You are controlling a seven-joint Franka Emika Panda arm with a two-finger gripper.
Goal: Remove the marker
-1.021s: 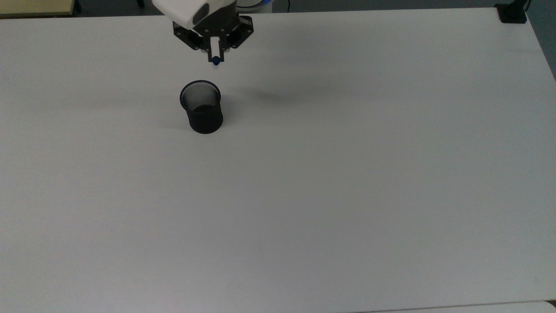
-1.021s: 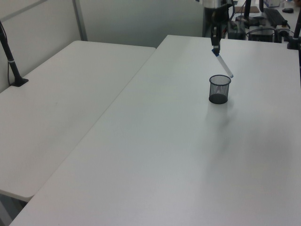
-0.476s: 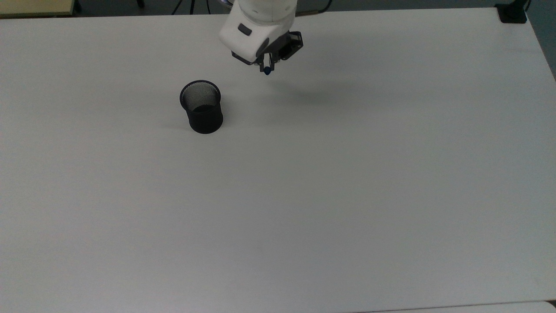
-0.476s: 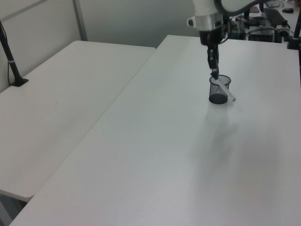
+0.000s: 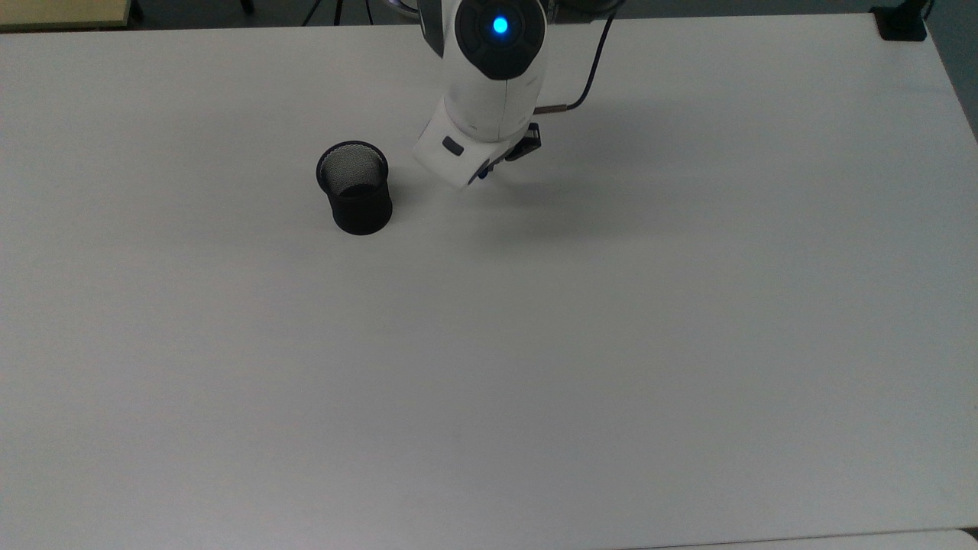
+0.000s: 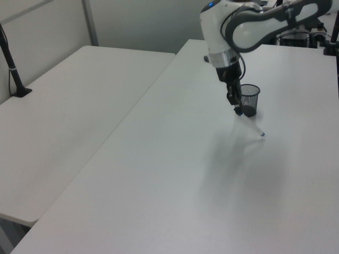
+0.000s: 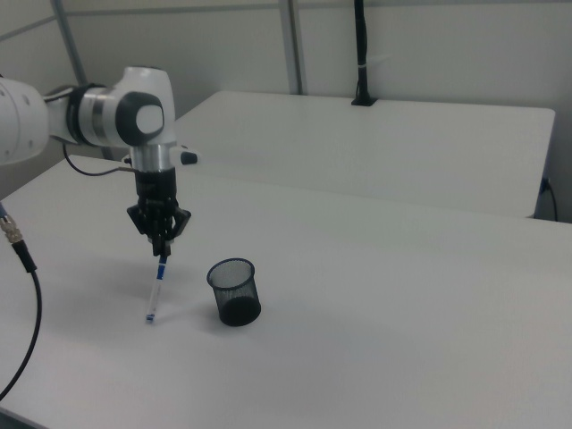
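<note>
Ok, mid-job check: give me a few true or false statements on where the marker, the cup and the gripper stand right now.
1. The marker is held at its upper end by the gripper. True.
2. The marker stands inside the black mesh cup. False: it is outside the cup, off to the right view's left.
3. The cup stands upright on the white table. True.
4. The marker hangs tilted, its lower end down near the table. True, as the left view shows.
5. The cup lies on its side. False: its opening faces up.
6. The gripper is directly above the cup. False: in the top view it sits to the cup's right.
</note>
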